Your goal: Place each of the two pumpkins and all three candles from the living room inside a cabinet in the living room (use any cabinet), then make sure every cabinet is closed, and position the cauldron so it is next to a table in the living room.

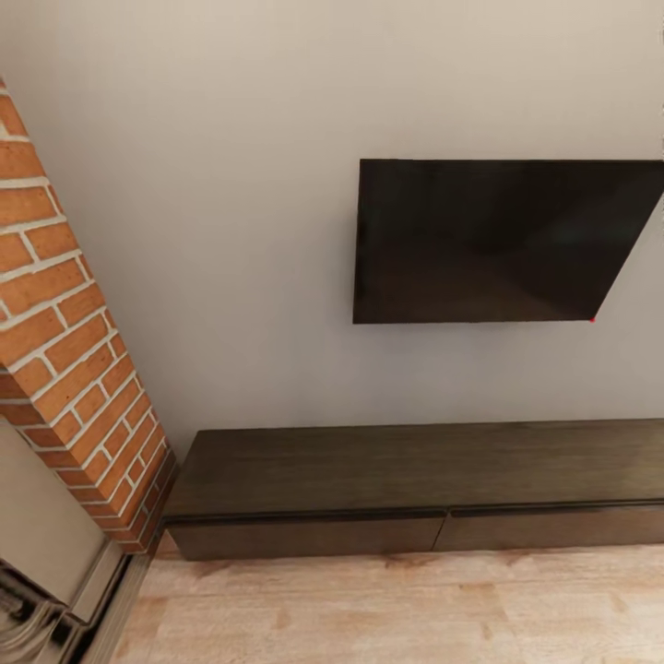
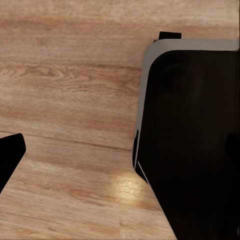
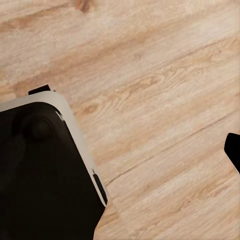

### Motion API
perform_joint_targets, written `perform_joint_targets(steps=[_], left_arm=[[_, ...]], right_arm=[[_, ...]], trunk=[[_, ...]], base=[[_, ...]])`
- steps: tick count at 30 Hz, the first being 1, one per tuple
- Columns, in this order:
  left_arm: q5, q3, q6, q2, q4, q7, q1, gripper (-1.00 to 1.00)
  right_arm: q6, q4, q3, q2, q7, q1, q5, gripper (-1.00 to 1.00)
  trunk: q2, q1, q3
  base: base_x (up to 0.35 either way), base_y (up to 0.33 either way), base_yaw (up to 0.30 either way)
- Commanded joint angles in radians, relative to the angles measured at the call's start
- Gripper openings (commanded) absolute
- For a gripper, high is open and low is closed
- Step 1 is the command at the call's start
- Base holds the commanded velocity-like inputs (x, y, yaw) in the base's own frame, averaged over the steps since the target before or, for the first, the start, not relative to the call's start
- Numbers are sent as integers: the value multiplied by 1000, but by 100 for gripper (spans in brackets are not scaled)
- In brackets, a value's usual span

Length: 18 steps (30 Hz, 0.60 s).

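While the robot faces the wall, the cabinet (image 1: 415, 480) lies ahead as a long low dark unit whose two visible fronts are flush and shut. No pumpkin, candle, cauldron or grey table appears in these frames, so progress on stowing and positioning cannot be judged; only the closed state of these fronts is confirmed. A television (image 1: 503, 240) hangs on the wall above the cabinet, and a brick column (image 1: 65, 341) stands at the left, meeting the cabinet's left end. Bare wooden floor (image 1: 415, 609) spreads on the near side, leaving open room to approach. Both wrist views look down at floor beside the robot base (image 2: 195, 140); whether either tool is wide or narrow cannot be told.
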Motion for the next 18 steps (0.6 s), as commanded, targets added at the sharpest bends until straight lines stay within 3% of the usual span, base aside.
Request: perform_joint_targets(steps=[1,6,18], left_arm=[[0,8,-5,1,0,-23,-1,100],[5,12,-6,0,-4,-103,-1,100],[4,7,-3,-7,1,-112,-1,100]], right_arm=[[-2,0,8,0,-3,-1,-7,100],[-3,0,9,0,-3,-1,-8,100],[-3,-2,4,-8,-9,-1,-5,100]], trunk=[[-1,0,0],[-1,0,5],[-1,0,6]], base=[[0,0,0],[0,0,0],[0,0,0]])
